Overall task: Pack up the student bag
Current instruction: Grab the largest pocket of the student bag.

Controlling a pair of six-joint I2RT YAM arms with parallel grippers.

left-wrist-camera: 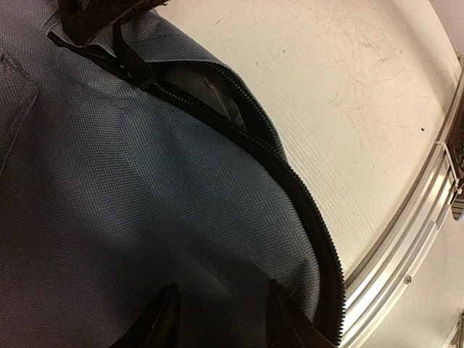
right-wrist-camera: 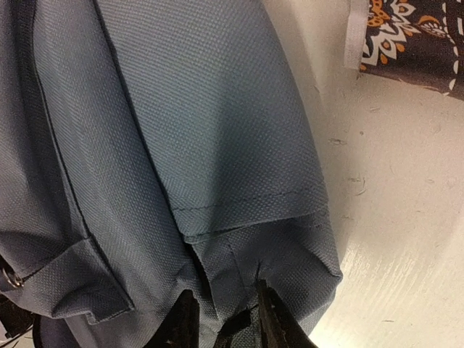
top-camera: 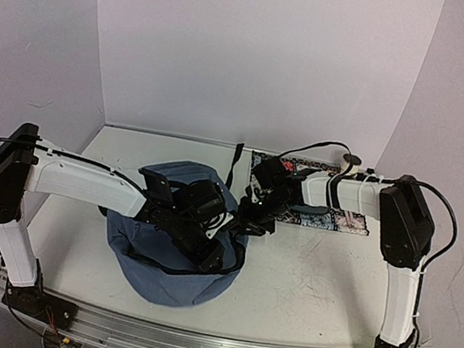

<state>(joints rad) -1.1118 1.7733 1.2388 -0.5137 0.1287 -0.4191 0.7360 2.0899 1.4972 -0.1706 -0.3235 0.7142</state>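
I see a patterned cloth point(top-camera: 352, 221) lying far right on the scuffed white table point(top-camera: 312, 279), a metal rail point(top-camera: 205, 342) edging it.

The student bag point(top-camera: 170, 283) is slate blue with a fine weave, its zipper point(left-wrist-camera: 290, 174) black. The table point(top-camera: 313, 275) is off-white. Near its far right edge lies a flat piece point(right-wrist-camera: 420, 36) — dark, printed with orange-and-white flowers.

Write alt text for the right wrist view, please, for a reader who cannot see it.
The right gripper is open over the slate-blue student bag, whose woven fabric fills most of the frame. At the upper right, a patterned cloth lies on the white table.
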